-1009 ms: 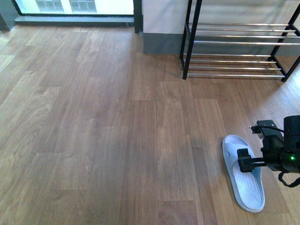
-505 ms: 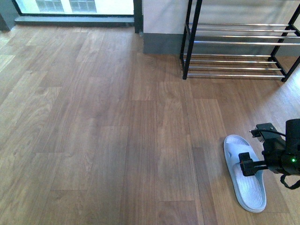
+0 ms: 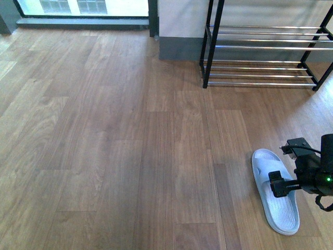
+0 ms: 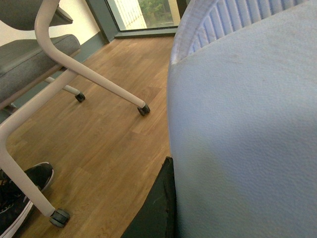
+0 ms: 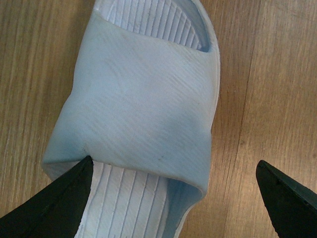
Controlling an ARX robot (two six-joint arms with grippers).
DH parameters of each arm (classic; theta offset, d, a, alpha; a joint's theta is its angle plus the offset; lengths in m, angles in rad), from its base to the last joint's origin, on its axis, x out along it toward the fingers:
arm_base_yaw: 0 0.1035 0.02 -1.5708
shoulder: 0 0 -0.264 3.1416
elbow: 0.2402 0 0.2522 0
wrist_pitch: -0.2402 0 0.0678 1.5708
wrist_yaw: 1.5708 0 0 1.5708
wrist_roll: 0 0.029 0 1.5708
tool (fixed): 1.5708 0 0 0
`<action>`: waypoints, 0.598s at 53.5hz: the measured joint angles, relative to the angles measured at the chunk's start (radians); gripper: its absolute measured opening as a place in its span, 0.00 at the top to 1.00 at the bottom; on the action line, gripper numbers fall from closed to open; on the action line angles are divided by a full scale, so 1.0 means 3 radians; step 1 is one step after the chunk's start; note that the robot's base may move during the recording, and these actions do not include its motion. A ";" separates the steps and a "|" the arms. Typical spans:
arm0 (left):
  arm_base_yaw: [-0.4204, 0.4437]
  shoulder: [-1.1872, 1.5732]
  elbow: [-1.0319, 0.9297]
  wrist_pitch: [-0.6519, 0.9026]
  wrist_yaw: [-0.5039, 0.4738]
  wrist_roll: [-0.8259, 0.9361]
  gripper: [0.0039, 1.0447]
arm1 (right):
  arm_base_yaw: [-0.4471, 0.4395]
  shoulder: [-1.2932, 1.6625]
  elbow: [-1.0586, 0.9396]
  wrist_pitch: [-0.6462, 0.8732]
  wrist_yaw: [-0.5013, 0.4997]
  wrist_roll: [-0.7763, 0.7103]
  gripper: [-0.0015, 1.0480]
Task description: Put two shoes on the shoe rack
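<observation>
One of the two shoes is out of the front view. The black shoe rack [image 3: 209, 44] with silver bars stands at the far right by the wall. A light blue slide slipper [image 3: 275, 191] lies on the wooden floor at the near right, and my right gripper [image 3: 284, 186] hangs over its strap. In the right wrist view that gripper [image 5: 173, 198] is open, with the strap [image 5: 143, 109] between one fingertip [image 5: 69, 196] over the ribbed sole and the other over bare floor. My left gripper [image 4: 171, 198] is shut on another light blue slide slipper [image 4: 242, 129], which hides all but one black finger [image 4: 157, 210].
In the left wrist view a chair with white legs [image 4: 89, 79] and castors [image 4: 143, 110] stands on the wooden floor, with a person's black-and-white footwear [image 4: 20, 196] beside it. A window sill [image 3: 83, 21] and a grey wall base [image 3: 179, 48] lie at the far side.
In the front view the right gripper and the slipper under it have shifted slightly right and nearer. The rack has not moved.
</observation>
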 joint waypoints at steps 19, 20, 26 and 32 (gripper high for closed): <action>0.0000 0.0000 0.0000 0.0000 0.0000 0.0000 0.98 | -0.0072 0.0033 -0.0014 0.0041 0.0013 -0.0207 0.09; 0.0000 0.0000 0.0000 0.0000 0.0000 0.0000 0.98 | -0.0072 0.0038 -0.0013 0.0058 0.0013 -0.0207 0.09; 0.0000 0.0000 0.0000 0.0000 0.0000 0.0000 0.98 | -0.0070 0.0095 0.0027 0.0148 0.0006 -0.0202 0.09; 0.0000 0.0000 0.0000 0.0000 0.0000 -0.0001 0.98 | -0.0070 0.0205 0.0123 0.0240 -0.0092 -0.0154 0.09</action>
